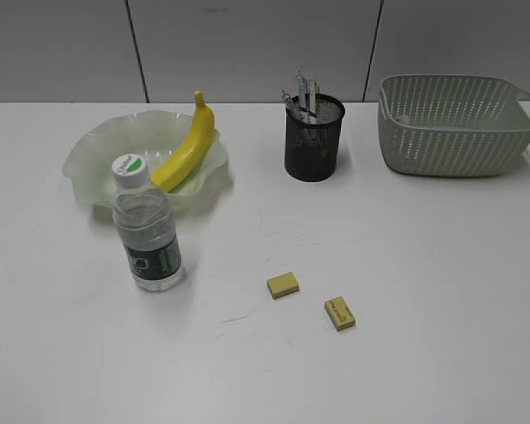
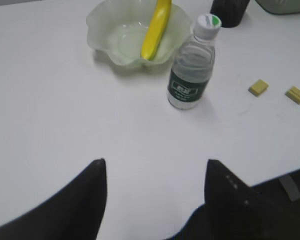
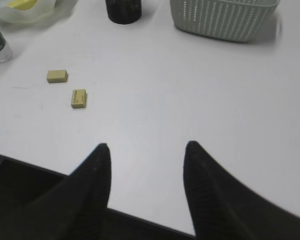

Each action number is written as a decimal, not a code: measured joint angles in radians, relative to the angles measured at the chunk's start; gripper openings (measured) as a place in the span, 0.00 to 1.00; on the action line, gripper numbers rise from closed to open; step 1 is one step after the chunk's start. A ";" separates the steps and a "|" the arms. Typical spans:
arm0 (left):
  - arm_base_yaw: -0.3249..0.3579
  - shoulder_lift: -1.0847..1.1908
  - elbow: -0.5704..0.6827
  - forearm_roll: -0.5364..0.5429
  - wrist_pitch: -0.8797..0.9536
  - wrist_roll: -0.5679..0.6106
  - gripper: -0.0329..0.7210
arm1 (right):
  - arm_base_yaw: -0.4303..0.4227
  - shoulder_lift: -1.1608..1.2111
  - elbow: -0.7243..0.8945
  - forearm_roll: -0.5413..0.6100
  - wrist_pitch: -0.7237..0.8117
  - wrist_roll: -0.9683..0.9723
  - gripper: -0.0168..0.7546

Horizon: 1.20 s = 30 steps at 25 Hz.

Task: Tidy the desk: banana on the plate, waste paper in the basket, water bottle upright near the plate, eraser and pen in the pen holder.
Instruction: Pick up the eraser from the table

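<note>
Both my grippers hang spread and empty over the desk (image 1: 424, 300): left gripper (image 2: 155, 172), right gripper (image 3: 147, 155). Beyond them I see two yellow erasers (image 1: 283, 284) loose mid-desk, the water bottle (image 1: 147, 231) upright beside the plate (image 1: 93, 159), banana (image 1: 187, 146) in it, and pens in the pen holder (image 1: 314, 141) beside the basket (image 1: 455, 124).

The yellow banana (image 1: 187, 148) lies in the pale-green ruffled plate (image 1: 88, 155), far left on the white desk (image 1: 424, 291). The water bottle (image 1: 147, 230) stands upright just near of it. 2 tan erasers (image 1: 283, 284) (image 1: 340, 313) lie near-centre. Pens (image 1: 302, 95) stand in the black mesh pen holder (image 1: 313, 141); the sage basket (image 1: 455, 124) sits far right.
</note>
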 joint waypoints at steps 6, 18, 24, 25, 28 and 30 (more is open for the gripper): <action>0.000 -0.183 0.036 -0.062 -0.004 0.051 0.65 | 0.000 0.065 -0.018 0.019 -0.058 -0.070 0.51; 0.172 -0.187 0.039 -0.069 -0.010 0.065 0.60 | 0.086 1.298 -0.349 0.153 -0.413 -0.120 0.50; 0.376 -0.187 0.039 -0.067 -0.010 0.065 0.60 | 0.210 1.726 -0.511 0.152 -0.413 -0.041 0.51; 0.394 -0.187 0.039 -0.067 -0.010 0.065 0.60 | 0.223 1.781 -0.526 0.150 -0.410 -0.036 0.53; 0.420 -0.187 0.039 -0.067 -0.010 0.066 0.60 | 0.246 1.898 -0.549 0.149 -0.408 -0.009 0.54; 0.424 -0.187 0.039 -0.067 -0.010 0.066 0.60 | 0.248 1.943 -0.550 0.147 -0.407 0.002 0.54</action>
